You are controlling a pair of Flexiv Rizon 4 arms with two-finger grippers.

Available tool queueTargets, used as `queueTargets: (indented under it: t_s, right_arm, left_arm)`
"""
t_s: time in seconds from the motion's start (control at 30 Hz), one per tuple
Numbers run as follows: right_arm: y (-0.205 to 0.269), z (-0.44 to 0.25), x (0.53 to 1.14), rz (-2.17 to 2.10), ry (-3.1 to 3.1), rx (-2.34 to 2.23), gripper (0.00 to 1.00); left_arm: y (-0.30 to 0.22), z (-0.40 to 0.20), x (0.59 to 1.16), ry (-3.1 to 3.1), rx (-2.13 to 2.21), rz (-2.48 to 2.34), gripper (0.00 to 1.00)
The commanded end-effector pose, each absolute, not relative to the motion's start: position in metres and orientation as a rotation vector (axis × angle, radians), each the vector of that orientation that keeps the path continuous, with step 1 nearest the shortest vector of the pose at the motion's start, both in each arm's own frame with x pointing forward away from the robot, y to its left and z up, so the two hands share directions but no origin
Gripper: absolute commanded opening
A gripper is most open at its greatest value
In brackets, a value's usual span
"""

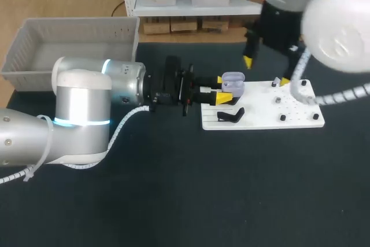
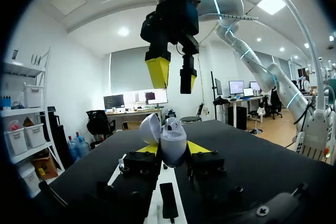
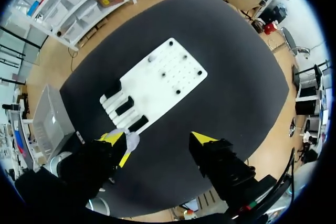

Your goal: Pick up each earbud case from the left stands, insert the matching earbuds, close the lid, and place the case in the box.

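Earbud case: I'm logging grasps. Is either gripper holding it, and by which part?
The left gripper holds the earbud case by the two sides of its body; the right gripper is empty.

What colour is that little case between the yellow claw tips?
The earbud case is pale lilac, clearest in the left wrist view.

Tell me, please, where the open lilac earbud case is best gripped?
Probably by the lower body, across its two sides, coming in level as the left gripper does. The earbud case stands upright, lid open upward, so its top must be free.
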State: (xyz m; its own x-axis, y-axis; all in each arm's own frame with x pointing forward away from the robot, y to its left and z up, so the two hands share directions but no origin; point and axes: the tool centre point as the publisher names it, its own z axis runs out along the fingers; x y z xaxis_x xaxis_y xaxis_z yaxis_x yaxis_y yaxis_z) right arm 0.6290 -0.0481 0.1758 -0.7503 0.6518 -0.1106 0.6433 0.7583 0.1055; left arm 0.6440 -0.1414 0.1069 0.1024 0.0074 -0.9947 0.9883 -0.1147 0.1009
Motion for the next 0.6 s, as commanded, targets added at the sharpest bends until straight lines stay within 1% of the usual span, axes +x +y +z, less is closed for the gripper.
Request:
queueTargets:
  t_s: [0.03,0.07,0.13,0.17,0.2,0.43,0.6]
  right_arm:
    - [-0.068,0.172,0.631,0.256,2.740,1.014,0.78]
    - [-0.071,0.171,0.635,0.260,2.740,1.014,0.79]
    - [-0.075,0.166,0.645,0.313,2.770,1.029,0.89]
    - [-0.076,0.163,0.649,0.326,2.778,1.038,0.99]
    - [-0.078,0.160,0.653,0.332,2.791,1.052,1.00]
    - [-0.091,0.137,0.676,0.373,2.839,1.132,1.00]
    - [-0.093,0.134,0.678,0.376,2.847,1.138,1.00]
  left_arm:
    - [-0.141,0.106,0.643,1.087,1.345,-1.204,0.00]
    - [-0.141,0.106,0.643,1.087,1.345,-1.204,0.00]
    - [-0.141,0.106,0.643,1.087,1.345,-1.204,0.00]
    - [-0.141,0.106,0.643,1.087,1.345,-1.204,0.00]
    - [-0.141,0.106,0.643,1.087,1.345,-1.204,0.00]
    - [-0.141,0.106,0.643,1.087,1.345,-1.204,0.00]
    - [-0.141,0.106,0.643,1.087,1.345,-1.204,0.00]
